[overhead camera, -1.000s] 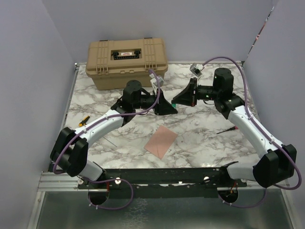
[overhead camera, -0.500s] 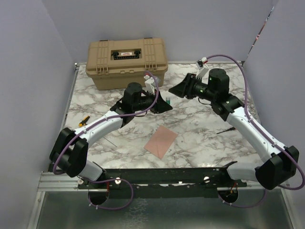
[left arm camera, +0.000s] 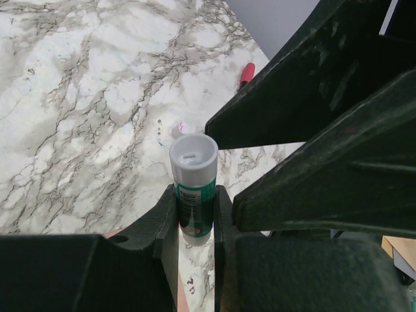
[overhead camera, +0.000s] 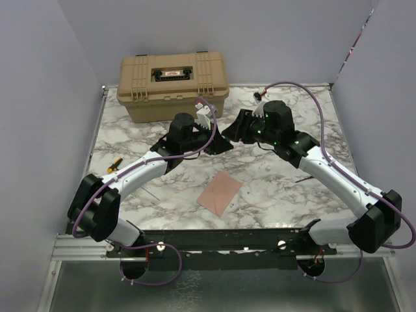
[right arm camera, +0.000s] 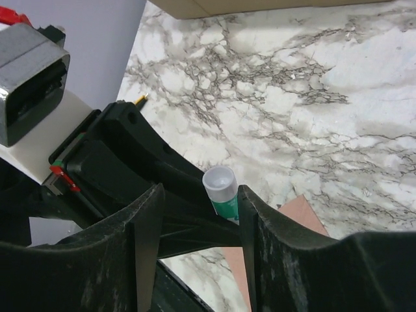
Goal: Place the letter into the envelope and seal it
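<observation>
A pinkish-brown envelope (overhead camera: 220, 192) lies flat on the marble table in front of both arms; one corner also shows in the right wrist view as envelope (right arm camera: 296, 218). The letter is out of view. My left gripper (overhead camera: 223, 144) (left arm camera: 195, 201) is shut on a green glue stick (left arm camera: 194, 170) with a white end, held above the table. My right gripper (overhead camera: 234, 130) (right arm camera: 198, 195) faces it and is open. Its fingers straddle the white end of the glue stick (right arm camera: 221, 188), which lies close to the right-hand finger (right arm camera: 250, 208).
A tan tool case (overhead camera: 172, 84) stands at the back of the table, just behind the two grippers. A yellow-and-black screwdriver (overhead camera: 114, 164) lies at the left edge and a red-handled tool (overhead camera: 309, 177) at the right. Grey walls close in both sides.
My right gripper has opened, swung up and away from the left gripper, then come back left and down around the glue stick's end. The left arm has shifted a little and the envelope has stayed put.
</observation>
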Controlling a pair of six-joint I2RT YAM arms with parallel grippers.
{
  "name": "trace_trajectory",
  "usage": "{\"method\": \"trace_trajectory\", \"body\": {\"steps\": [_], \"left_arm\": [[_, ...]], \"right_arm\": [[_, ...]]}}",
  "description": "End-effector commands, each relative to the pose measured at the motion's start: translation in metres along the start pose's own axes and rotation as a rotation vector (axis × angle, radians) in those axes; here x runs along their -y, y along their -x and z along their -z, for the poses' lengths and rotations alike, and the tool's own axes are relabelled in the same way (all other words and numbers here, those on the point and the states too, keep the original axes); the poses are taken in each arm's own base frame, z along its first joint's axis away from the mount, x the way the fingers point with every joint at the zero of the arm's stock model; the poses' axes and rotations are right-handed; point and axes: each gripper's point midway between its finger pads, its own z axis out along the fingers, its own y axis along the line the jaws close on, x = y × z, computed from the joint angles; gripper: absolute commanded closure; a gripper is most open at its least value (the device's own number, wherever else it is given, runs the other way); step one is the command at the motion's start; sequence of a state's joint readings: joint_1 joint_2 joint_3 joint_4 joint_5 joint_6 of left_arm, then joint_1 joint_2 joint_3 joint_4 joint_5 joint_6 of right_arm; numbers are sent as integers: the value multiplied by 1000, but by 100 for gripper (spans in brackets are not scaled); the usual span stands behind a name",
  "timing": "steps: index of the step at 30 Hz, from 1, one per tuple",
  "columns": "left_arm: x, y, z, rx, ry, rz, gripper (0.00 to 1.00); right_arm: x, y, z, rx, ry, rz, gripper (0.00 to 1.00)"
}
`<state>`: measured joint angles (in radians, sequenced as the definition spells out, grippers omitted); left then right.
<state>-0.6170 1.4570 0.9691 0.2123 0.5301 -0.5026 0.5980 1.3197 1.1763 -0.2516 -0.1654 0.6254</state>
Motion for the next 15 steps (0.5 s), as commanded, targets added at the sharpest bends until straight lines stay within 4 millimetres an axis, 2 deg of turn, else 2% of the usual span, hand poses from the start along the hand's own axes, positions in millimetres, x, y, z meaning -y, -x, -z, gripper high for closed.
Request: {"method": "trace_trajectory", "body": {"steps": [1, 9, 12, 15], "left_arm": [[6, 1, 5, -2, -20, -25, 100], [23, -1, 10, -29, -104, -47, 100], [28, -1, 12, -32, -121, -50, 100], [32, -2, 15, -36, -139, -54, 100]], "right_arm": [[1, -2, -2, -32, -30, 51, 50], [2, -10, -5, -67, -22, 75, 78], [-3, -14, -3, -93, 12, 95, 77], [-3, -17, -1, -108, 15, 105, 71]]}}
